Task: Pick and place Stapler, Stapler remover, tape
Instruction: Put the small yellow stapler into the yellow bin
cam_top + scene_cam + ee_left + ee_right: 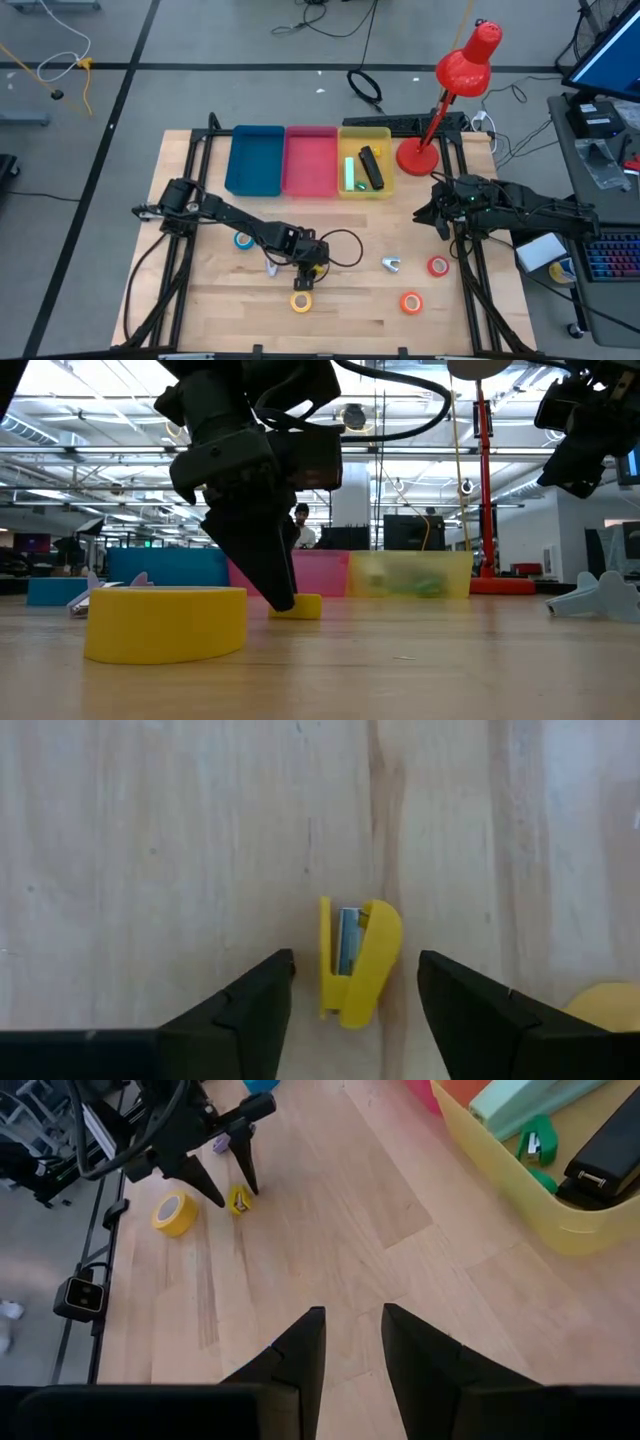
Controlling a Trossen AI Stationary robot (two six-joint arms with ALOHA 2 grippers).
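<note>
A small yellow stapler (pixel 358 960) with a silvery inside lies on its side on the wooden table. My left gripper (pixel 355 960) is open and points down over it, one finger on each side with a gap to both. In the low view its fingertip (pixel 280 598) stands just beside the stapler (pixel 297 606). A yellow tape roll (pixel 301 301) lies flat nearby, toward the near edge. Blue (pixel 243 240), red (pixel 438 266) and orange (pixel 411 302) tape rolls also lie flat. Silvery stapler removers (pixel 391 264) (pixel 270 268) rest on the table. My right gripper (pixel 352 1320) hangs nearly closed at the right, holding nothing.
Blue (pixel 253 160), pink (pixel 311 160) and yellow (pixel 365 185) trays stand in a row at the far edge. The yellow one holds a green stapler (pixel 350 173) and a black stapler (pixel 371 167). A red desk lamp (pixel 440 110) stands at the far right.
</note>
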